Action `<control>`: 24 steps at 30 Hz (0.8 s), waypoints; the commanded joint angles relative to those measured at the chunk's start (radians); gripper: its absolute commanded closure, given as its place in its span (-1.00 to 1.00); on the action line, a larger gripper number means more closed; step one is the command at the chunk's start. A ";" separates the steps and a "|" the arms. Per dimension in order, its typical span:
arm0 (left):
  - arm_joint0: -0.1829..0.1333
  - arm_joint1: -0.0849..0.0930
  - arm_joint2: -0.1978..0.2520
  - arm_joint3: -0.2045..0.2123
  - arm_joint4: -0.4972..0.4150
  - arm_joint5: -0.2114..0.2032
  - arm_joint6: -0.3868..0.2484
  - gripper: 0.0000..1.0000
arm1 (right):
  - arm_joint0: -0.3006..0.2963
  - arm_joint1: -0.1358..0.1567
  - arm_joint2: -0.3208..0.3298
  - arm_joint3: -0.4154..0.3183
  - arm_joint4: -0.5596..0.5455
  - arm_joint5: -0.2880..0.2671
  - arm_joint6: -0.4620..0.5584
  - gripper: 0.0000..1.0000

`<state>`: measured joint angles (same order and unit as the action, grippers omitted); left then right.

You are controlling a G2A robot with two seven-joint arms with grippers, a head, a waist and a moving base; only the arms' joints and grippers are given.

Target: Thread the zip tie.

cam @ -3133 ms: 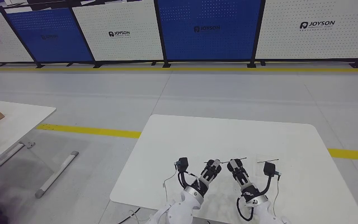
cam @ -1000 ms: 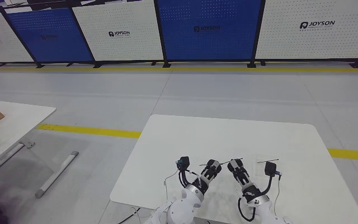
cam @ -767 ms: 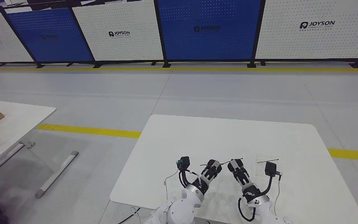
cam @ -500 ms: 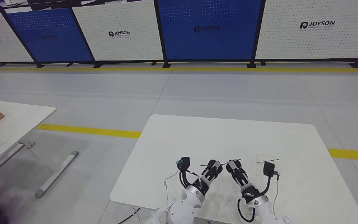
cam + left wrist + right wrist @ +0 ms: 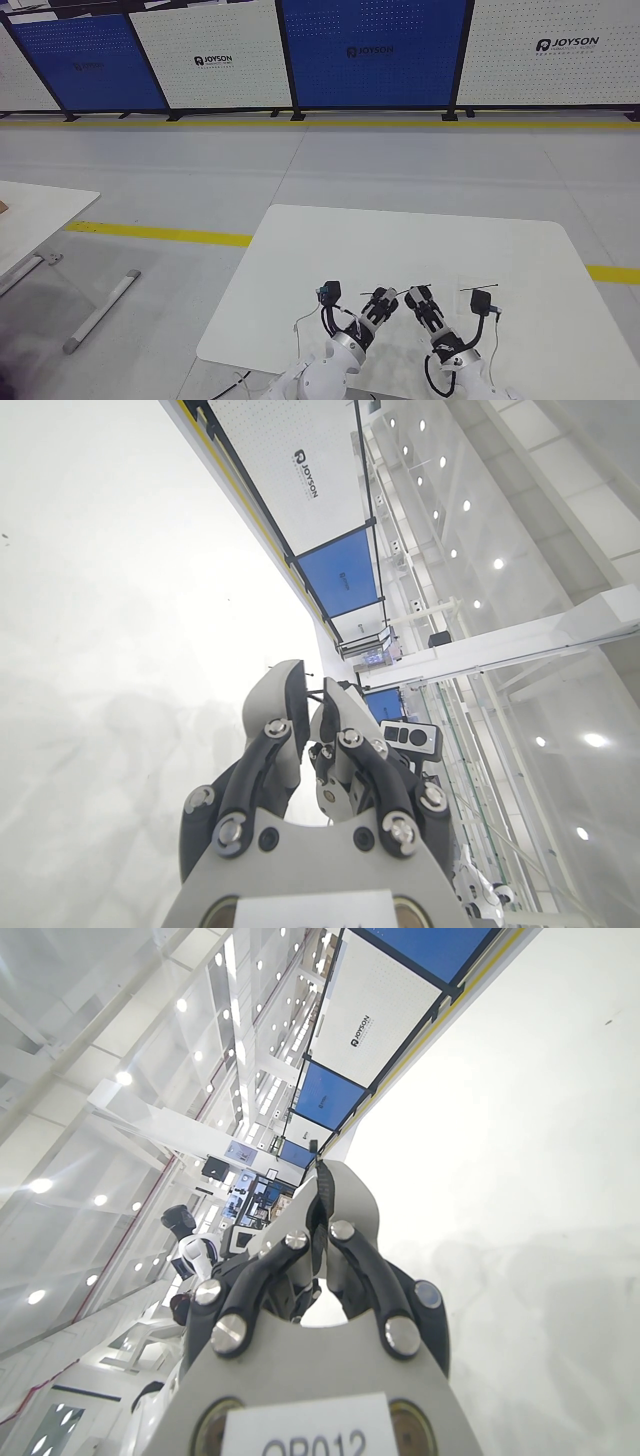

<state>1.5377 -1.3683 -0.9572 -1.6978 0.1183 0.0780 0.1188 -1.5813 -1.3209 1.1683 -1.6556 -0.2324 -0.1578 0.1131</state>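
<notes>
Top view: we see both arms low over the near edge of the white desk (image 5: 420, 235), the left end effector (image 5: 384, 297) and the right end effector (image 5: 413, 294) close beside each other. The zip tie (image 5: 422, 286) is a hair-thin dark line running crosswise at their tips, seemingly up off the desk. It is too fine here for us to say where it ends.

Left wrist view: a short stretch of the thin black zip tie (image 5: 316, 696) crosses at the tip of the left end effector (image 5: 313, 693). Whether that end effector clamps the zip tie or merely stands around it, we cannot tell.

Right wrist view: the right end effector (image 5: 320, 1175) is pressed together, pinching the zip tie (image 5: 313, 1146), whose small dark end pokes out just past the tip.

We judge the zip tie to be nearly weightless, narrow, springy along its length and slick on its flat faces. It is not fragile, but a long free end will droop and twist away from the slot. So we would pinch it on the flat faces: close behind the head on one side, leaving the slot uncovered, and close behind the pointed tail on the other, so only a short stiff stub needs aiming. A firm pinch matters, since smooth plastic can slide back when tail meets slot.
</notes>
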 commanded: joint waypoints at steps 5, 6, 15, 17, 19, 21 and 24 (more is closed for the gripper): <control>0.001 0.000 -0.004 0.000 -0.004 -0.003 0.008 0.70 | -0.001 0.000 0.002 0.006 -0.010 0.007 -0.016 1.00; 0.002 0.000 -0.005 -0.001 -0.005 -0.003 0.009 0.74 | -0.001 0.000 0.003 0.006 -0.012 0.008 -0.018 1.00; 0.005 0.001 -0.013 -0.006 -0.010 -0.007 0.021 0.84 | -0.005 0.000 0.004 0.001 -0.020 0.013 -0.021 1.00; 0.005 0.000 -0.013 -0.005 -0.010 -0.006 0.022 0.92 | -0.005 0.000 0.004 0.001 -0.020 0.011 -0.021 1.00; 0.005 0.000 -0.013 -0.005 -0.009 -0.007 0.022 1.00 | -0.006 0.000 0.004 0.001 -0.020 0.009 -0.022 1.00; 0.005 0.000 -0.013 -0.004 -0.007 -0.007 0.023 1.00 | -0.006 0.000 0.003 0.001 -0.020 0.007 -0.022 1.00; 0.006 0.001 -0.011 -0.004 -0.003 -0.009 0.021 1.00 | -0.006 -0.001 0.003 0.000 -0.019 0.006 -0.020 1.00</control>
<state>1.5430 -1.3678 -0.9689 -1.7014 0.1137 0.0699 0.1403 -1.5873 -1.3214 1.1714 -1.6547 -0.2521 -0.1512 0.0915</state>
